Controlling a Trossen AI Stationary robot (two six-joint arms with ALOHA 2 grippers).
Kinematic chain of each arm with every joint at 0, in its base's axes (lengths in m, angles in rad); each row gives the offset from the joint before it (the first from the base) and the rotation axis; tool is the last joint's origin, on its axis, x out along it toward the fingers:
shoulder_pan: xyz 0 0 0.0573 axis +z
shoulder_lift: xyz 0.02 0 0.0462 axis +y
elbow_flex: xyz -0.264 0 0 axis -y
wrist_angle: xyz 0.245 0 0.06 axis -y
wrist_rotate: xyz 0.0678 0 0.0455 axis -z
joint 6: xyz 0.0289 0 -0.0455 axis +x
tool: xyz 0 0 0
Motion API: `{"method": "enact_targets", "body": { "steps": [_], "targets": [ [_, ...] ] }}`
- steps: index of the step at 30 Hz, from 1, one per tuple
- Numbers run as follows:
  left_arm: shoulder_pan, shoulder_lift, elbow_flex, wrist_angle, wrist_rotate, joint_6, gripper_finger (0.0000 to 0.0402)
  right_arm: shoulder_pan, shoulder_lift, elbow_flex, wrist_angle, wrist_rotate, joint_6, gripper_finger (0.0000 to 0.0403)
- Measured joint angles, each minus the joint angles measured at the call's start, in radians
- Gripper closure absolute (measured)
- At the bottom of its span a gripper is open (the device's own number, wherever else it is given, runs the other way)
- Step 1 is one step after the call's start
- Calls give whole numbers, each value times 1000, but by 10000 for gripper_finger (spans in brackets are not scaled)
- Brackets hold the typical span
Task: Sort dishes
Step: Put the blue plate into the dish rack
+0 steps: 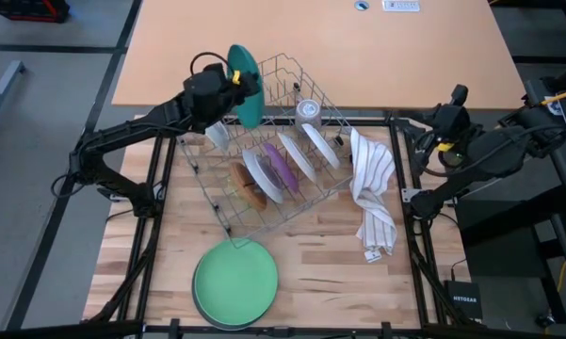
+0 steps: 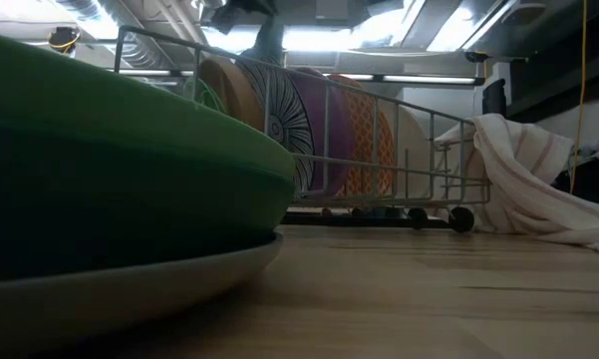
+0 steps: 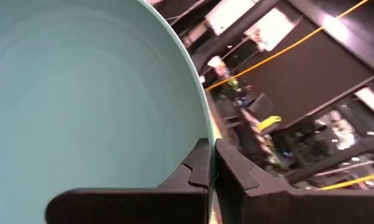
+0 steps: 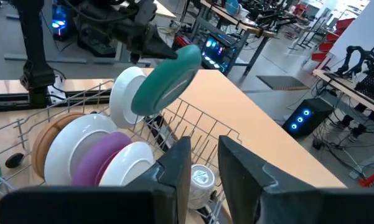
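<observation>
My left gripper (image 1: 234,81) is shut on a teal plate (image 1: 246,85), held over the far left corner of the grey wire rack (image 1: 273,165). In the rack, standing on edge, are white plates (image 4: 81,146), a purple one (image 4: 102,158) and a brown one (image 4: 46,134). A green plate (image 1: 235,275) lies on a grey one (image 2: 179,274) near the table's front edge. My right gripper (image 4: 202,165) hovers open by the table's right edge (image 1: 440,132), with nothing between its fingers. My left gripper pinches the teal plate's rim (image 3: 205,134) between its two fingers, one on each face. The fingers come nearly level from the table's left side. The plate (image 4: 165,84) stands on edge, tilted, lifted clear above the rack.
A white striped cloth (image 1: 372,188) lies crumpled right of the rack. A small clear cup (image 1: 308,110) sits at the rack's far side. Bare wood lies to the green plate's right.
</observation>
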Motion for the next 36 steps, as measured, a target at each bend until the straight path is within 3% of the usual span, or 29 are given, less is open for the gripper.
{"method": "enact_targets", "body": {
  "steps": [10,21,36],
  "targets": [
    [73,0,-48,0,20,2,401,0,-38,0,0,9,-1,317],
    [130,2,-202,223,64,-52,401,0,-38,0,0,52,-72,317],
    [130,1,-224,211,64,-53,401,0,-71,0,0,50,-76,317]
  ]
}}
